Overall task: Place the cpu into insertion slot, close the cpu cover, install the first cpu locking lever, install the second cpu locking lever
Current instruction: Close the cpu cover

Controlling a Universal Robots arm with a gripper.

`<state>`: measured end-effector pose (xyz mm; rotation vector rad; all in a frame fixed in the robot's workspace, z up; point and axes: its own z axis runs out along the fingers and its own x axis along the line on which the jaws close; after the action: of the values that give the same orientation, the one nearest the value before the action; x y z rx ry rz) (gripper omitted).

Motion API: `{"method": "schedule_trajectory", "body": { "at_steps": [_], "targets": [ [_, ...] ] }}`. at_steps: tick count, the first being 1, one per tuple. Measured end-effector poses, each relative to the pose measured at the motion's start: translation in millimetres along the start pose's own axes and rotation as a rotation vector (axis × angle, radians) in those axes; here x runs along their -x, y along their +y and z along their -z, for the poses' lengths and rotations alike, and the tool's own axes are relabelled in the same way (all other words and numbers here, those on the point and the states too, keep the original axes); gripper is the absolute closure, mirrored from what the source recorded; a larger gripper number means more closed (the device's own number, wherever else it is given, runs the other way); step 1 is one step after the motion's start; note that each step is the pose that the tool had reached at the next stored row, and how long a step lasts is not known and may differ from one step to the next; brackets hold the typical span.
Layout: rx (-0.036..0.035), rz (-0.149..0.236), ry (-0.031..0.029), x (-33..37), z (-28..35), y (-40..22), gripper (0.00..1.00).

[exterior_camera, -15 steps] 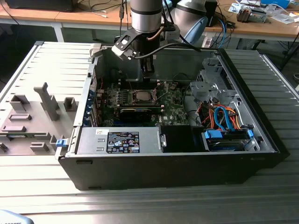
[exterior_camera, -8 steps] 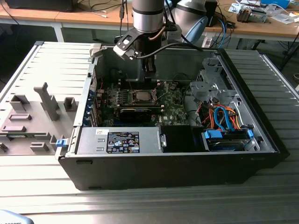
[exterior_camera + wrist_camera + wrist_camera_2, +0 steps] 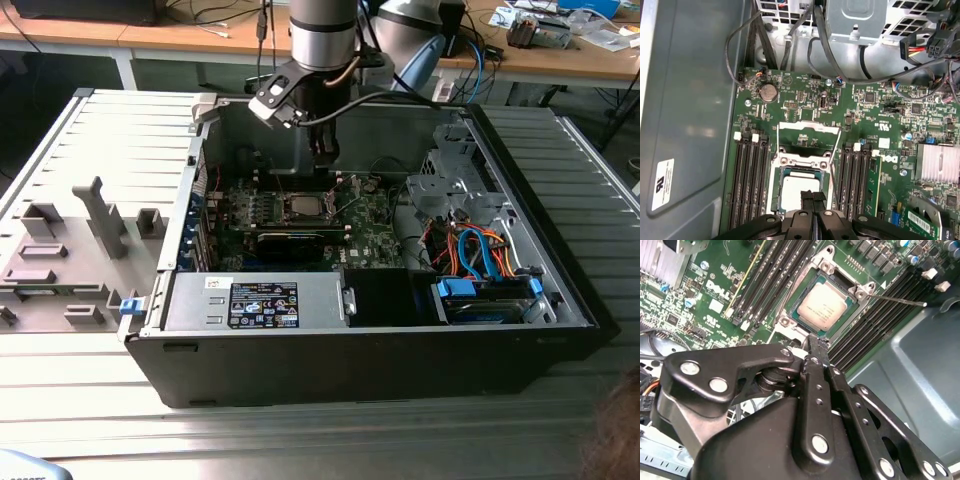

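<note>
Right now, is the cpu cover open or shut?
Open. In the first wrist view the cpu cover is swung back, the board showing through its square opening, and the cpu lies uncovered.

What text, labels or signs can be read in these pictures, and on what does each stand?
Black sticker on the silvery metal power supply box: print too small to read.
White sticker on the grey metal case wall: blurred, unreadable.
Green motherboard: a white maker's logo; tiny white part codes, too small to read.
</note>
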<state>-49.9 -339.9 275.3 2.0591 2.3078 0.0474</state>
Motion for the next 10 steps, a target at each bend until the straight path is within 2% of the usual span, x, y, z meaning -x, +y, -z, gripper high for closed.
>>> {"method": "schedule_trajectory", "body": {
  "at_steps": [10],
  "targets": [
    [0.0000, 0.000, -0.0002, 1.7, -0.8, 14.0, 0.89]
  ]
}}
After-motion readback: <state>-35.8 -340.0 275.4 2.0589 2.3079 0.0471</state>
